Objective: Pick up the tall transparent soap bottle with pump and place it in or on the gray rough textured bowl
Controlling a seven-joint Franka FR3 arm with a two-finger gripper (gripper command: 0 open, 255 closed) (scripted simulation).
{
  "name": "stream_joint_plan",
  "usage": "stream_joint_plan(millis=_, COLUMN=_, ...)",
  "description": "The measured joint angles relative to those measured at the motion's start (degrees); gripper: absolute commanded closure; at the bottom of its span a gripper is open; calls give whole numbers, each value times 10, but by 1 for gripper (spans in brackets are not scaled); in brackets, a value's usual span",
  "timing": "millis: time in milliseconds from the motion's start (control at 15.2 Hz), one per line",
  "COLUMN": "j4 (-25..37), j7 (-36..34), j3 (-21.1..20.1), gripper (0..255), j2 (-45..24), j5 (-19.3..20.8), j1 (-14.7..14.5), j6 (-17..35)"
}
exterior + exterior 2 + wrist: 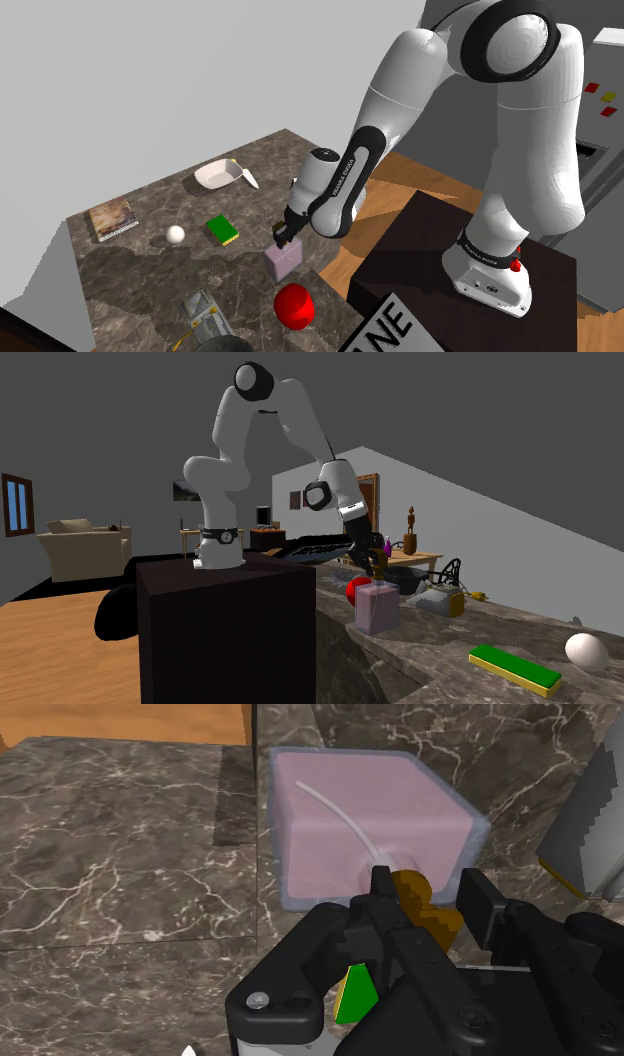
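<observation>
The soap bottle (284, 262) is a pale pink see-through square block with a brown pump. It stands upright on the dark marble table near the edge beside the stand. My black gripper (283, 236) comes down on it from above. In the wrist view the two fingers (381, 889) clasp the brown pump (424, 901), with the pink body (350, 819) below them. From the second exterior view the gripper (375, 574) sits on top of the bottle (377, 609). The bowl (221, 176), drawn dark grey, lies at the table's near end, not far from the bottle.
A red ball-like object (295, 305) lies close to the bottle, and a grey and yellow object (205, 315) lies beyond it. A green sponge (223, 230), a white egg-shaped thing (176, 235) and a book (113, 218) lie on the side of the bottle away from the bowl. The table edge (335, 270) runs beside the bottle.
</observation>
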State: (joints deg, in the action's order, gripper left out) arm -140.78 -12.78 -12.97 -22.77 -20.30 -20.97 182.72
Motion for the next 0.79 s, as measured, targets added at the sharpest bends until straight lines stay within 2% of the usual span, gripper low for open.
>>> stream_joint_plan(millis=792, j4=-19, j7=-30, j3=40, gripper=255, j2=99, j5=16, j1=-36, j6=-82)
